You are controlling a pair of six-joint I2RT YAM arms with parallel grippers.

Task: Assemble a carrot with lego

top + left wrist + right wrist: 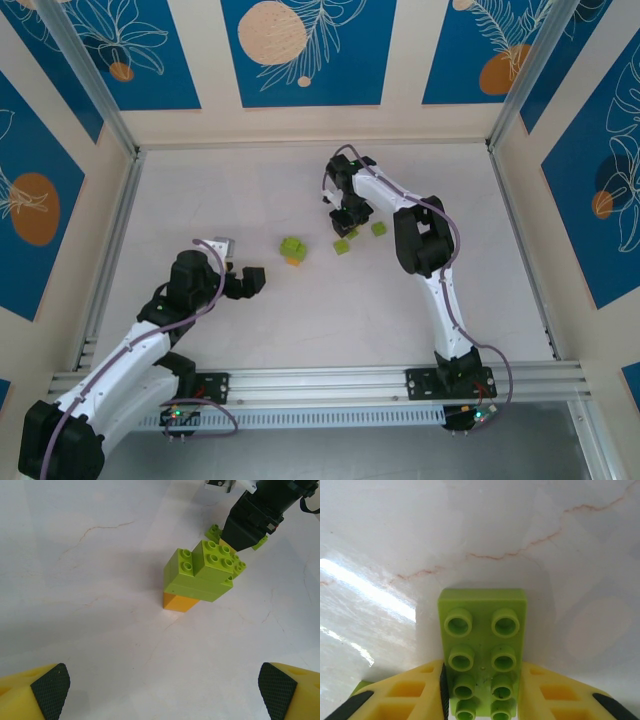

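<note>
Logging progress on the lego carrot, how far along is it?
Done: a partial carrot stands mid-table, lime-green bricks stacked on the orange brick. In hand: the right gripper grips a long green brick. Left: adding that brick and the loose green bricks nearby; the left gripper is open near the carrot.

One carrot [293, 250], two loose bricks [342, 246]

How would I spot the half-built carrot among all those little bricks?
Look at the middle of the white table, just right of the left gripper. The carrot stands alone there, left of the loose bricks by the right gripper. It is the only stack, and the only piece with orange underneath.
</note>
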